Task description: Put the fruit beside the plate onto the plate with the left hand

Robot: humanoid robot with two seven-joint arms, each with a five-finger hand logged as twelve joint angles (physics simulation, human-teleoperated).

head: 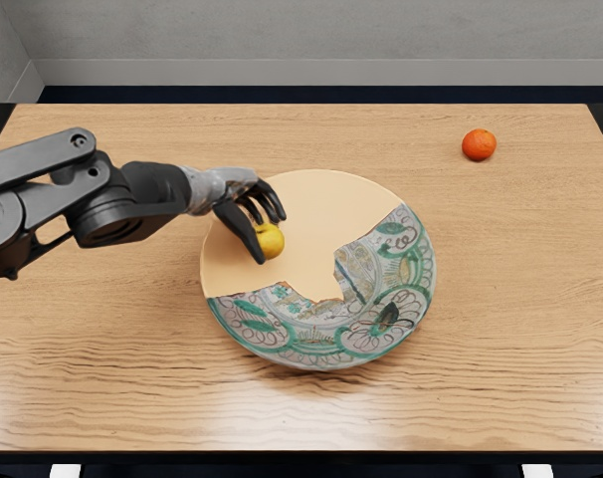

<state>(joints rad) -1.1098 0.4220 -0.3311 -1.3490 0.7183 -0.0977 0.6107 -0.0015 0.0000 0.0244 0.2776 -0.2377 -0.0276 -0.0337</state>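
A small yellow fruit (pixel 271 240) sits over the left part of the plate (pixel 321 204), a wide round dish with a plain tan area and a green patterned rim toward the front right. My left hand (pixel 250 219) comes in from the left and its dark fingers curl around the fruit from above and the left side. Whether the fruit rests on the plate's surface or hangs just above it I cannot tell. The right arm does not show.
An orange fruit (pixel 479 144) lies far back on the right of the wooden table (pixel 102 339), well away from the plate. The table's front edge runs along the bottom of the view.
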